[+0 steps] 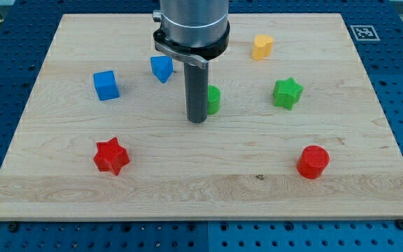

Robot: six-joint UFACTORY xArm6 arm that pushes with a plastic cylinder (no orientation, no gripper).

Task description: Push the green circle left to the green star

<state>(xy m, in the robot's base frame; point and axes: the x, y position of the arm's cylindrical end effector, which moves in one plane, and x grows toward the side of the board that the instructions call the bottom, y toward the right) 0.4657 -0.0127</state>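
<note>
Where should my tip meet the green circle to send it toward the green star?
Contact the green circle on its left wall, coming from the view's left, since the green star lies to its right. My tip already sits just left of it.

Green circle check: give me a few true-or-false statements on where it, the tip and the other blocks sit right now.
1. My tip is on the view's left of the green circle. True.
2. The green star lies to the view's left of the green circle. False: it lies to the view's right.
3. The rod hides part of the green circle. True.
4. The red star touches the red cylinder. False: they sit far apart.
5. The blue cube is at the view's left. True.
</note>
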